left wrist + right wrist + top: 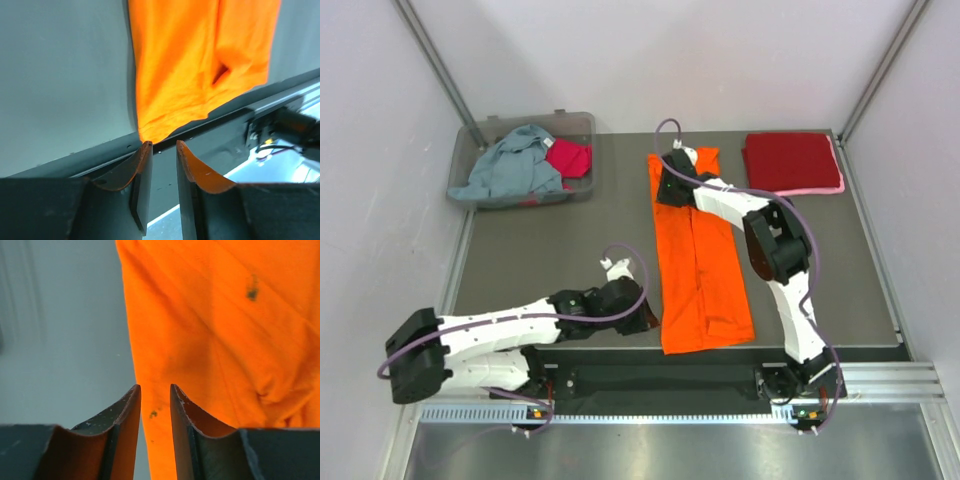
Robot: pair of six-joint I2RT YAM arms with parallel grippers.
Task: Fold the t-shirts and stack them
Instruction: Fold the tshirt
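Observation:
An orange t-shirt (700, 270) lies on the table, folded into a long strip running from far to near. My left gripper (648, 318) is open at the strip's near left corner. In the left wrist view the gripper (162, 143) holds nothing, and the orange corner (150, 132) lies just past its fingertips. My right gripper (667, 188) is at the strip's far left edge. In the right wrist view its jaws (155, 386) stand apart over the edge of the orange cloth (225, 330). A folded dark red t-shirt (788, 160) rests on a pink one (825, 190) at the back right.
A clear plastic bin (582, 120) at the back left holds a crumpled grey-blue t-shirt (515, 165) and a magenta one (570, 157). The dark table (550, 240) ends at a metal rail along the near edge (880, 385). Slanted frame posts stand at both back corners.

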